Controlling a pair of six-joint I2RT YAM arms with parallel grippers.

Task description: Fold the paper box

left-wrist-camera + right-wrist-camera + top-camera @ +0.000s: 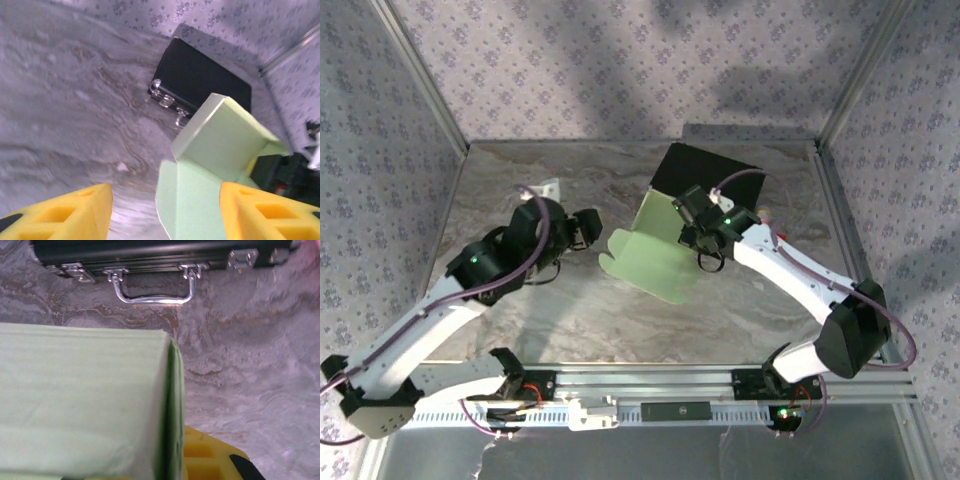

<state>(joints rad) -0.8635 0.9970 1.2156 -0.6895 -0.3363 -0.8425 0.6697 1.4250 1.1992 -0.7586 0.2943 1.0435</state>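
Currently pale-green paper box [655, 255] half-folded; right fingers [205, 460] clamp its panel; left fingers [65, 212] spread, empty.

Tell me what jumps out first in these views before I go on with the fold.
The pale green paper box at mid-table, half folded with one panel raised, draws the eye first; the right claw is shut on its far part. The left claw hangs open just left of it. A black case with a metal handle lies behind the box, at the table's far side.
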